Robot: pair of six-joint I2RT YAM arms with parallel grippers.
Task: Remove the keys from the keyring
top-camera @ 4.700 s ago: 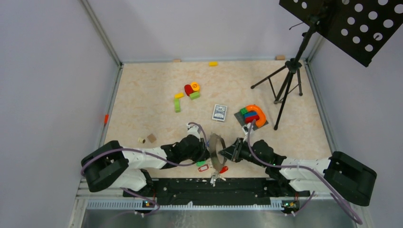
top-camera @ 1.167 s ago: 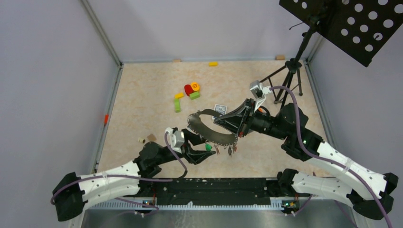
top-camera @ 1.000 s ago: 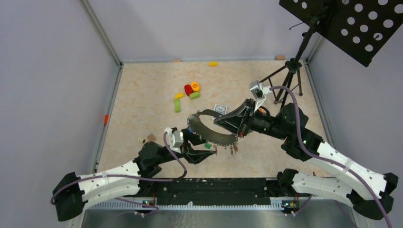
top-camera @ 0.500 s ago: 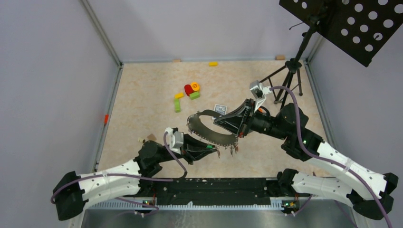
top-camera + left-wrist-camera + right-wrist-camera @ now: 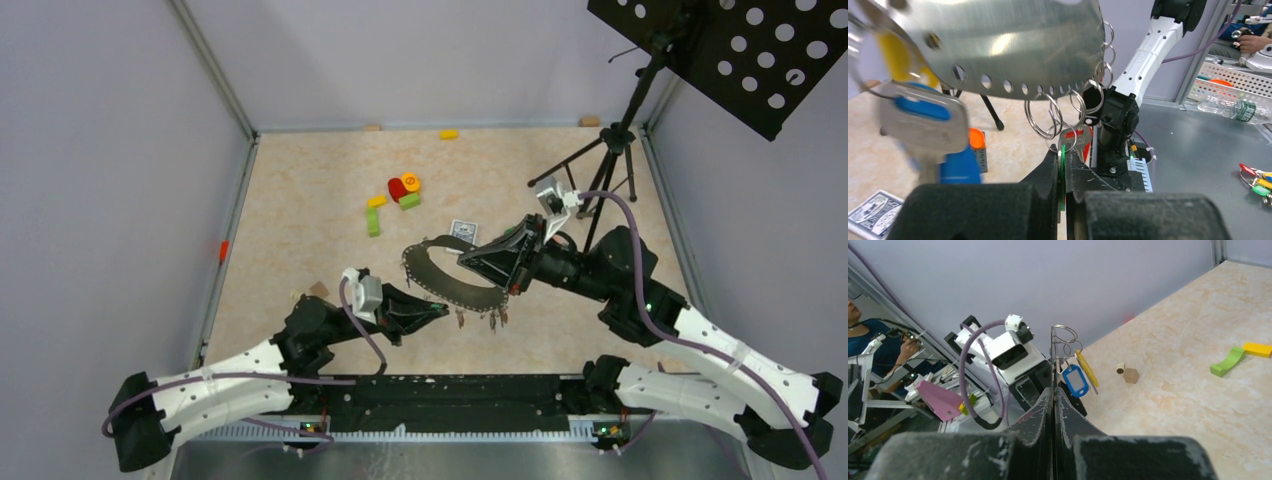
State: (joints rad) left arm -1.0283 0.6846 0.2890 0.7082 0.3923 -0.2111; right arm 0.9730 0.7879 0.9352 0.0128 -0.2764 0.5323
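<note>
The keyring (image 5: 450, 276), a wide grey metal band punched with holes, hangs above the table, and small split rings dangle from its lower edge. My right gripper (image 5: 480, 262) is shut on its right side; in the right wrist view the fingers (image 5: 1068, 417) pinch the band (image 5: 1052, 352) edge-on. A blue tag (image 5: 1074, 380) and a yellow tag (image 5: 1087, 368) hang beside it. My left gripper (image 5: 437, 311) is below the ring's near edge, shut on a thin green tag (image 5: 1062, 170) that hangs from a split ring (image 5: 1063, 142). A red-tagged key (image 5: 1077, 137) shows just behind, and a blue-tagged key (image 5: 923, 122) blurs close on the left.
A playing-card box (image 5: 462, 229) lies behind the ring. Coloured blocks (image 5: 403, 190) and a green block (image 5: 373, 222) sit farther back, and small wooden pieces (image 5: 320, 289) lie left. A black tripod stand (image 5: 605, 170) rises at the back right. An orange block (image 5: 977, 139) lies under the right gripper.
My left gripper has closed on the green tag under the ring. The right arm has carried the ring slightly to the right.
</note>
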